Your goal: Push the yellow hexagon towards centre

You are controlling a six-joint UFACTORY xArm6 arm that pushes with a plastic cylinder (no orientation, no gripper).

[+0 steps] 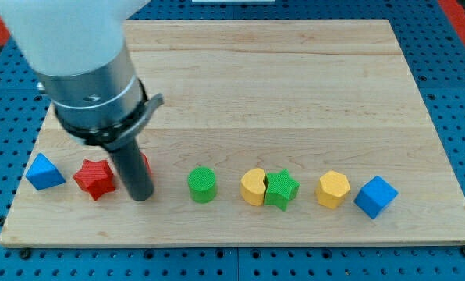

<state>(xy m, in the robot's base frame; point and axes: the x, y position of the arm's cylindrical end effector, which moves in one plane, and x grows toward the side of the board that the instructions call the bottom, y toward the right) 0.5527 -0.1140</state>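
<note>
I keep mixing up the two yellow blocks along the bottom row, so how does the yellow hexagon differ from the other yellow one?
The yellow hexagon has flat angled sides; the other yellow block is rounded with a notch at the top. The hexagon stands farther toward the view's right, beside the blue cube; the rounded one touches the green star. The hexagon is fully visible, while the star overlaps the rounded one. Both are the same yellow and lie far from my tip.
</note>
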